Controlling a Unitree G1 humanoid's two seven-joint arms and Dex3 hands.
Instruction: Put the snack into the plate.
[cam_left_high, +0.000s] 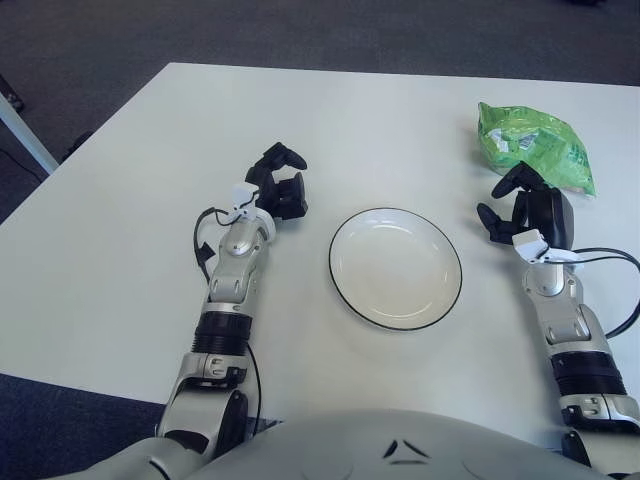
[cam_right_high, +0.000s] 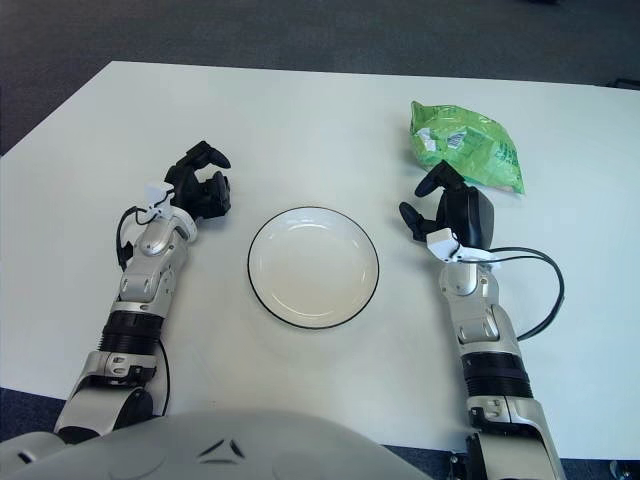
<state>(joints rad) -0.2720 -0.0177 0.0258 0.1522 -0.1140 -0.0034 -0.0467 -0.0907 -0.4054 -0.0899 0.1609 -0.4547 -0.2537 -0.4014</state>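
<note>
Two hands in view, neither holding anything. Far left: left hand (cam_left_high: 277, 186) shows on the white table (cam_left_high: 120, 230) just left of the plate, fingers loosely curled around nothing, idle. Centre: white plate with dark rim (cam_left_high: 395, 267), nothing in it, sits between the two arms. Right of the plate: right hand (cam_left_high: 530, 205), fingers spread apart, palm turned toward the plate; it shows just short of the bag's near edge, and contact isn't evident from either eye view. Far right, toward the back of the table: green snack bag (cam_left_high: 532, 146), crinkled and puffy, lying flat, well apart from the plate. Step in hand, as I read it: reach and grasp the bag. To do it well: push the hand a bit further forward so the fingers straddle the bag's near end rather than poke it, since a light foil bag will likely skid away if nudged. Close on a crimped edge or a fold, not the puffed middle, and squeeze gently. Then lift clear of the table before swinging left over the plate.
</note>
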